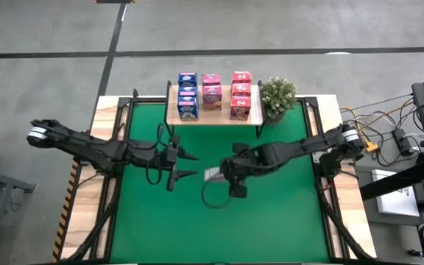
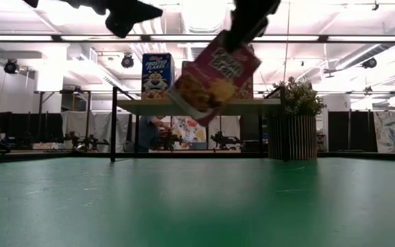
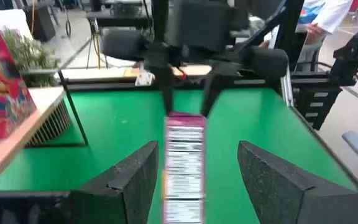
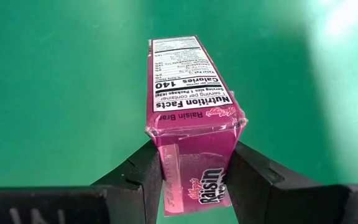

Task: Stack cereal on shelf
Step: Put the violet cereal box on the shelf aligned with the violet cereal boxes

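Observation:
My right gripper (image 1: 227,175) is shut on a pink Raisin Bran cereal box (image 1: 213,174) above the middle of the green mat. The low view shows this box (image 2: 211,75) tilted in the air below the gripper (image 2: 242,34). My left gripper (image 1: 192,165) is open and level, just left of the box. In its wrist view the box (image 3: 184,155) shows in the gap between my open fingers (image 3: 194,180), untouched. Several blue, pink and red boxes (image 1: 212,94) stand on the wooden shelf (image 1: 224,116) at the far edge. My right gripper pinches the box's end nearest the wrist (image 4: 194,134) between its two fingers (image 4: 143,174), one on each broad face. The nutrition panel (image 4: 182,74) faces the wrist camera. The fingers come from above and the right. The box is lifted clear of the mat, tilted and hanging below them.
A potted plant (image 1: 278,96) stands right of the shelf on the mat's far right corner. The shelf's thin black legs (image 2: 113,123) stand on the mat. Bare green mat (image 1: 219,228) lies toward the near edge. A person (image 3: 328,15) is in the room behind.

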Robot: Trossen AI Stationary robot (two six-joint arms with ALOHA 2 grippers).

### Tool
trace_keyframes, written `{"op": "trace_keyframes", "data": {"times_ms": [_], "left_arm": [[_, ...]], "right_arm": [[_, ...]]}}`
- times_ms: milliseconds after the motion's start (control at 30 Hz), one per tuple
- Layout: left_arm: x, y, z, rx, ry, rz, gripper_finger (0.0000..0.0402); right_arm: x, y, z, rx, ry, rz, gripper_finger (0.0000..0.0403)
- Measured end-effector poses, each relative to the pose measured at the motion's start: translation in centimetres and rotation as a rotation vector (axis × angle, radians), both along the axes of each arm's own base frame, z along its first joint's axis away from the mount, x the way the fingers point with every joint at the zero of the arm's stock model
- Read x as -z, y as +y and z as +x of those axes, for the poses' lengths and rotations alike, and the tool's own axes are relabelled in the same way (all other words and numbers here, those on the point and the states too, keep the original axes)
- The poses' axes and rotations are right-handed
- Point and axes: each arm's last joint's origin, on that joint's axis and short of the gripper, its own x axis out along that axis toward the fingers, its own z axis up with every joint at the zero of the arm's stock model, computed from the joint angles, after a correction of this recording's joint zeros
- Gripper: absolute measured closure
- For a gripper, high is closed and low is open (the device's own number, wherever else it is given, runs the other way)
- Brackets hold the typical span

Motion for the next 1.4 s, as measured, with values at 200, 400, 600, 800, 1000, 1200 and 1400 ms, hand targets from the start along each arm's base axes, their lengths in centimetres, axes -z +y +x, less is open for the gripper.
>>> {"op": "trace_keyframes", "data": {"times_ms": [200,400,600,800,1000,1200,1400], "left_arm": [[1.3,-0.1,0.9,-0.008,0.065,-0.005,0.0173],[3.4,-0.1,2.5,-0.039,0.13,-0.043,0.0168],[4.4,0.4,3.4,-0.088,0.147,-0.046,0.0161],[5.2,0.6,3.9,-0.105,0.174,-0.038,0.0137],[6.5,0.7,4.5,-0.119,0.219,-0.021,0.0128],[6.9,0.7,4.6,-0.109,0.229,0.013,0.0168],[6.8,0.7,4.6,-0.097,0.228,0.044,0.0237]], "right_arm": [[-0.3,-1.8,0.9,-0.013,-0.055,-0.026,0.0266],[-0.6,-2.0,1.3,-0.034,-0.102,-0.033,0.0266],[-0.6,-2.0,1.4,-0.048,-0.106,-0.02,0.0266],[-0.6,-2.0,1.4,-0.054,-0.11,-0.023,0.0266],[-0.7,-1.9,1.5,-0.052,-0.129,-0.02,0.0266],[-0.7,-1.9,1.5,-0.066,-0.126,-0.029,0.0266],[-0.7,-1.9,1.5,-0.084,-0.125,-0.043,0.0263]]}}
